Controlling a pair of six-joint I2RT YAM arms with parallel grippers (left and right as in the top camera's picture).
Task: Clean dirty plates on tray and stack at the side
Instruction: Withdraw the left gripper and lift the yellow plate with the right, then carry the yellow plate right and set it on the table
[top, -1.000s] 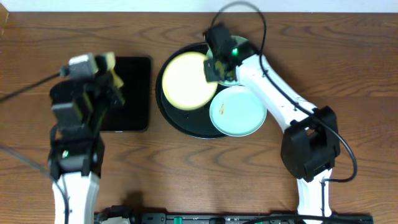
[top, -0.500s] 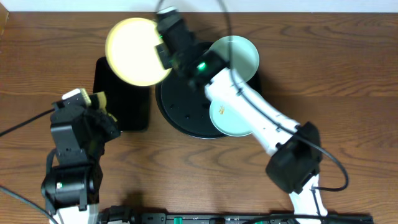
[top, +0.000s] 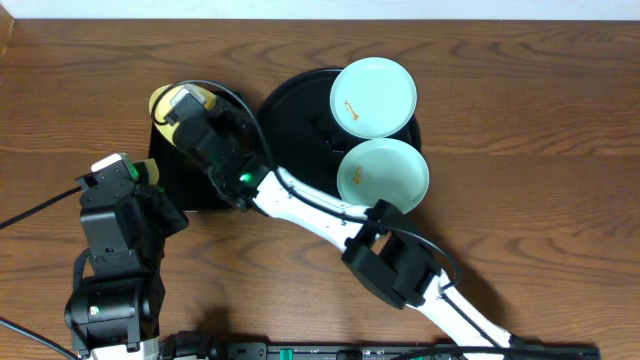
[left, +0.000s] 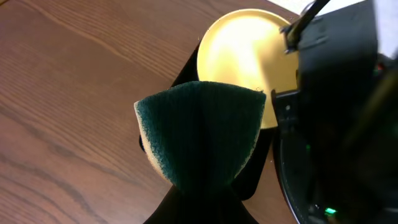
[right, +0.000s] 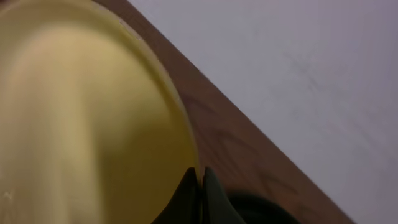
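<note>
Early stage: you're on plate one of three, and no stack is visible at the side. The right gripper (right: 198, 183) is closed, pinching the rim of the yellow plate (left: 242, 56) and holding it tilted over the 12 o'clock end of the rectangular tray (top: 205, 198), at 9 o'clock from the round tray (top: 295, 115). The left gripper (left: 198, 190) is clamped on the sponge (left: 199, 130), yellow face toward the plate and near it; I can't tell if they touch. Wipe looks done. I see no clear smudge on the plate. Left to do: the mint plate (top: 373, 97) at the round tray's 1 o'clock, with an orange smudge, and the second mint plate (top: 383, 176) at 4 o'clock, then stacking.
</note>
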